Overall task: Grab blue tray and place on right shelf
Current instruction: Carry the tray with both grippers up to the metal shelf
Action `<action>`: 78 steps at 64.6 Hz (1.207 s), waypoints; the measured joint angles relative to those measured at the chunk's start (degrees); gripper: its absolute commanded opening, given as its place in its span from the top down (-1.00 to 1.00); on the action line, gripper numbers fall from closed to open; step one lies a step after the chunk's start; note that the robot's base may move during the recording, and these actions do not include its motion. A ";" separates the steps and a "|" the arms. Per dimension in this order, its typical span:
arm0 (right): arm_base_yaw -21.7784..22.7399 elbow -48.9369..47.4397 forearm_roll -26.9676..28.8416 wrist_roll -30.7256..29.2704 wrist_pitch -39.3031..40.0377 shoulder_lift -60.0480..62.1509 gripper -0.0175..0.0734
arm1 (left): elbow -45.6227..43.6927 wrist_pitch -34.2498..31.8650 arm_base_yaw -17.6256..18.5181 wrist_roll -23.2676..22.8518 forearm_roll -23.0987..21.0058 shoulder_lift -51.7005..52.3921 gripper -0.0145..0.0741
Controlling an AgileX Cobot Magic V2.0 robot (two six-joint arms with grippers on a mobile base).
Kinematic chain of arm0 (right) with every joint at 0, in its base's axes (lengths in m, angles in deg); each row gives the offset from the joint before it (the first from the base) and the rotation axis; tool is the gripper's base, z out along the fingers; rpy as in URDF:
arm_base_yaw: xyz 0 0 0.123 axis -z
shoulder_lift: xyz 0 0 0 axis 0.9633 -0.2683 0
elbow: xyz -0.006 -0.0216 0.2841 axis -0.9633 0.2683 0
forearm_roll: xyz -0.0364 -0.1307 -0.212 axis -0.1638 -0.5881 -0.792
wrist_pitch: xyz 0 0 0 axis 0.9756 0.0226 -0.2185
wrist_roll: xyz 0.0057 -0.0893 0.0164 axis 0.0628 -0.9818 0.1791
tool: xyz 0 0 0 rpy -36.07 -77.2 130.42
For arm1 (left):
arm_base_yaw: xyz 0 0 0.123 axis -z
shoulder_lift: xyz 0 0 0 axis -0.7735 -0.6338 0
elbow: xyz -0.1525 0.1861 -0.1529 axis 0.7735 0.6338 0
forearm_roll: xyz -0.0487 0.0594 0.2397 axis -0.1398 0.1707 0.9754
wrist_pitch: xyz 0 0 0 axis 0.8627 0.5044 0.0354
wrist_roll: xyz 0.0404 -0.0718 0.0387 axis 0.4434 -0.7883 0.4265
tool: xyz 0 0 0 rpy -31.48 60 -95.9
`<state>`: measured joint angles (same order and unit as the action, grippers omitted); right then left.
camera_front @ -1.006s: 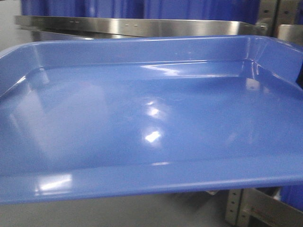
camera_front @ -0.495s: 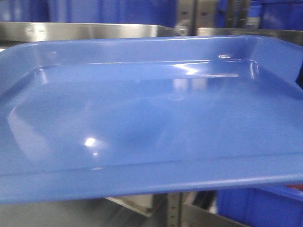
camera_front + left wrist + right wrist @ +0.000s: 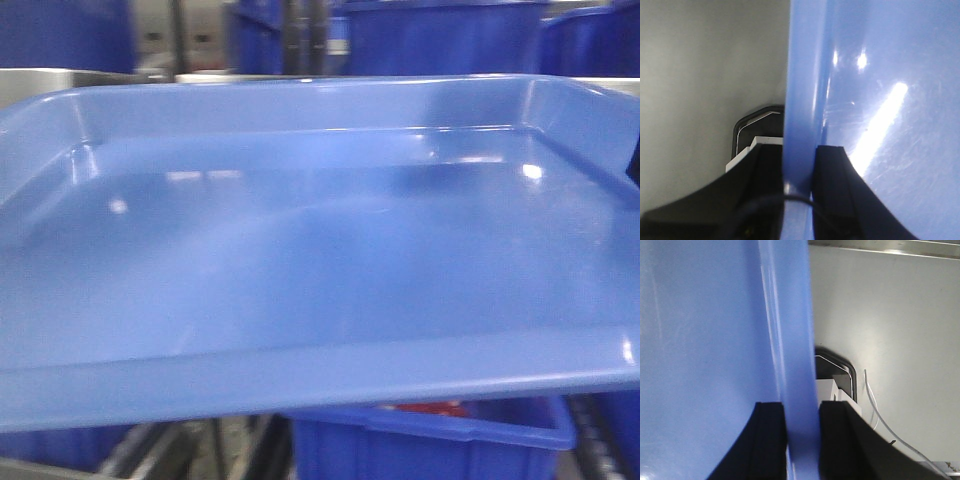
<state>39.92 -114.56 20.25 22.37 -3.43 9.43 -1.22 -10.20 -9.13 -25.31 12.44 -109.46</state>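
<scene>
left fingers [image 3: 836, 182], right fingers [image 3: 769, 437] grip one blue tray [image 3: 300, 250]; maybe four bins [image 3: 440, 35].

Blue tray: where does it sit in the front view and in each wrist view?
Front view: the glossy light blue plastic tray fills nearly the whole picture.
Left wrist view: right half, its rim running upright through the left claw, shut on it.
Right wrist view: left half, rim through the right claw, shut on it.
Shared landmark: the tray's rolled rim.

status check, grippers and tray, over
Left gripper shut on rim of shallow glossy periwinkle-blue plastic tray. Right gripper shut on opposite rim. Deep dark-blue plastic bins ahead and below.
</scene>
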 measured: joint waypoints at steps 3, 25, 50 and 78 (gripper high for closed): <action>0.00 0.00 0.00 0.00 0.00 0.00 0.22 | 0.00 0.00 0.00 0.00 0.00 0.00 0.67; 0.00 0.00 0.00 0.00 0.00 0.00 0.22 | 0.00 0.00 0.00 0.00 0.00 0.00 0.67; 0.00 0.00 0.00 0.00 0.00 0.00 0.22 | 0.00 0.00 0.00 0.00 0.00 0.00 0.67; 0.00 0.00 0.00 0.00 0.00 0.00 0.22 | 0.00 0.00 0.00 0.00 0.00 0.00 0.67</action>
<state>39.92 -114.56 20.25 22.37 -3.43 9.43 -1.22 -10.20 -9.13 -25.31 12.44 -109.46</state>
